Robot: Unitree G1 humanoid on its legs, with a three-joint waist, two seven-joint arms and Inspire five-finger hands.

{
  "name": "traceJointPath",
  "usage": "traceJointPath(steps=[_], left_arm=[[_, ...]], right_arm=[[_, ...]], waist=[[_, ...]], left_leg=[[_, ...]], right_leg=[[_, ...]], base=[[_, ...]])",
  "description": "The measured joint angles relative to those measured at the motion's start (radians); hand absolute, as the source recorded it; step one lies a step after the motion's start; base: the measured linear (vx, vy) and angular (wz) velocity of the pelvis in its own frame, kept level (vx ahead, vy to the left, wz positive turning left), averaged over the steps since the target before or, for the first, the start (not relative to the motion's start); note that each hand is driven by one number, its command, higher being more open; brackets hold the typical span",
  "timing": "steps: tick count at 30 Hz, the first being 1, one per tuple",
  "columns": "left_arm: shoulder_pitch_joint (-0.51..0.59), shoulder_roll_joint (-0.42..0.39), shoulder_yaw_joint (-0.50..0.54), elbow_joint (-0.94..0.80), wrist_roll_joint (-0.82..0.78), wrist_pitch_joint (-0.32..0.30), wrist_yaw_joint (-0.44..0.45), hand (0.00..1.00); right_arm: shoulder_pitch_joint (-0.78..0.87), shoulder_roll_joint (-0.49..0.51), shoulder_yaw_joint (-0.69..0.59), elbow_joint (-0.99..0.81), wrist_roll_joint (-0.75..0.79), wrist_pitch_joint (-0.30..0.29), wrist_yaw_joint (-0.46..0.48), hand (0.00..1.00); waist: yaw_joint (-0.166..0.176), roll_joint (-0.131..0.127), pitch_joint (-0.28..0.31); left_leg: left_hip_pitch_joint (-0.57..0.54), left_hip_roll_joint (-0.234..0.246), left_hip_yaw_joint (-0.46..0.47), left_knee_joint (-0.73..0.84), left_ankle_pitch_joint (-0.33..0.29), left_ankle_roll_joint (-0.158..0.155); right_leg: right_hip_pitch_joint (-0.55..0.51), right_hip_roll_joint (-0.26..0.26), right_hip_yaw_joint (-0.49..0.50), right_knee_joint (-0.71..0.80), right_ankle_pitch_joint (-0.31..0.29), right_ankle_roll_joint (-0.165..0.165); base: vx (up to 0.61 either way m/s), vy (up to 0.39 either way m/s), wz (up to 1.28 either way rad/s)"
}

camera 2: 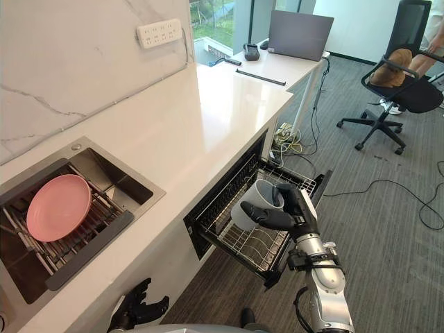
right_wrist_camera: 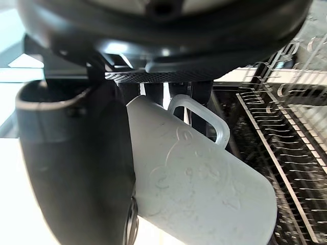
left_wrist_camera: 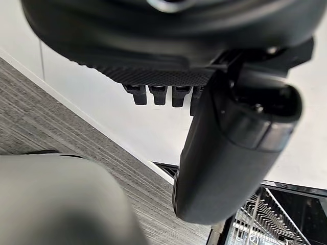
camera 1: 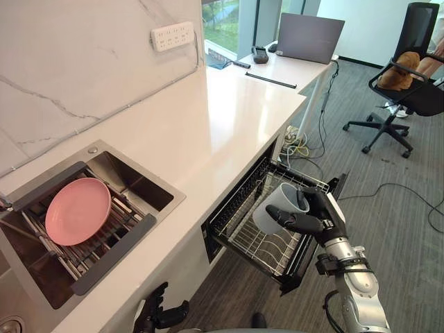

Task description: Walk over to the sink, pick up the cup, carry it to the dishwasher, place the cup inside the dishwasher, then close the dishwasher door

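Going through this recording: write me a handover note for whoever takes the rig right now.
Right hand: shut on the grey cup, holding it tilted over the pulled-out dishwasher rack.
Left hand: open, idle, low by the counter front.
Sink: holds a pink plate.
Done: cup picked up and brought to the open dishwasher.
Left: set the cup in the rack, let go, close the dishwasher door.
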Motion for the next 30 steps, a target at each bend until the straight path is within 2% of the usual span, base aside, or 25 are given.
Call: traceJointPath(steps=[2,6,9,11,15,19,22,26,30], left_arm=[[-0.032,0.003,-0.001,0.009,-0.001,0.0,0.01,1.0],[-0.126,0.008,-0.011,0.011,-0.023,0.0,0.025,1.0],[-0.185,0.007,-0.018,0.005,-0.054,0.0,0.036,1.0],[-0.215,0.01,-0.028,0.003,-0.07,-0.001,0.043,1.0],[-0.279,0.0,-0.046,0.002,-0.105,-0.001,0.044,1.0],[-0.308,-0.026,-0.05,-0.013,-0.122,0.0,0.046,1.0],[-0.319,-0.036,-0.05,-0.038,-0.127,0.0,0.043,1.0],[-0.331,-0.041,-0.048,-0.044,-0.138,0.001,0.04,1.0],[-0.339,-0.045,-0.046,-0.047,-0.139,0.001,0.026,1.0]], right_arm=[[-0.036,-0.032,0.006,0.031,-0.007,0.003,-0.02,0.0],[-0.155,-0.089,0.022,0.077,-0.048,0.021,-0.103,0.0],[-0.229,-0.126,0.046,0.082,-0.082,0.044,-0.153,0.0],[-0.266,-0.138,0.054,0.082,-0.084,0.057,-0.169,0.0],[-0.359,-0.164,0.072,0.086,-0.103,0.12,-0.19,0.0],[-0.4,-0.17,0.095,0.078,-0.103,0.169,-0.191,0.0],[-0.413,-0.171,0.105,0.041,-0.11,0.206,-0.187,0.0],[-0.432,-0.188,0.123,0.017,-0.125,0.246,-0.174,0.0],[-0.464,-0.195,0.124,0.038,-0.198,0.278,-0.165,0.0]], waist=[[0.003,0.002,0.026],[0.011,0.016,0.12],[0.013,0.018,0.187],[0.014,0.018,0.223],[0.027,0.017,0.302],[0.054,0.017,0.331],[0.058,0.013,0.341],[0.064,0.011,0.342],[0.078,0.011,0.342]], left_leg=[[-0.065,0.01,-0.003,0.054,-0.015,-0.006],[-0.178,0.031,-0.004,0.158,-0.042,-0.01],[-0.221,0.039,-0.006,0.191,-0.045,-0.01],[-0.256,0.05,-0.008,0.221,-0.049,-0.009],[-0.367,0.064,-0.019,0.322,-0.071,-0.009],[-0.449,0.083,-0.026,0.415,-0.106,-0.017],[-0.485,0.095,-0.042,0.463,-0.126,-0.029],[-0.488,0.109,-0.062,0.485,-0.143,-0.047],[-0.488,0.123,-0.071,0.485,-0.148,-0.056]], right_leg=[[-0.042,-0.001,-0.033,0.004,0.006,-0.002],[-0.14,0.017,-0.034,0.074,0.019,-0.007],[-0.186,0.025,-0.033,0.11,0.014,-0.014],[-0.224,0.022,-0.036,0.145,-0.01,-0.029],[-0.362,-0.001,-0.099,0.315,-0.074,-0.037],[-0.458,-0.02,-0.146,0.451,-0.13,-0.053],[-0.496,-0.027,-0.174,0.522,-0.168,-0.056],[-0.502,-0.03,-0.205,0.574,-0.207,-0.059],[-0.5,-0.022,-0.224,0.584,-0.214,-0.071]], base=[[-0.04,-0.03,0.04],[-0.06,-0.024,-0.03],[-0.1,-0.032,-0.02],[-0.12,-0.005,0.04],[-0.14,-0.001,0.07],[-0.05,-0.016,0.0],[0.0,-0.064,0.07],[0.03,-0.09,0.11],[0.04,-0.059,0.05]])
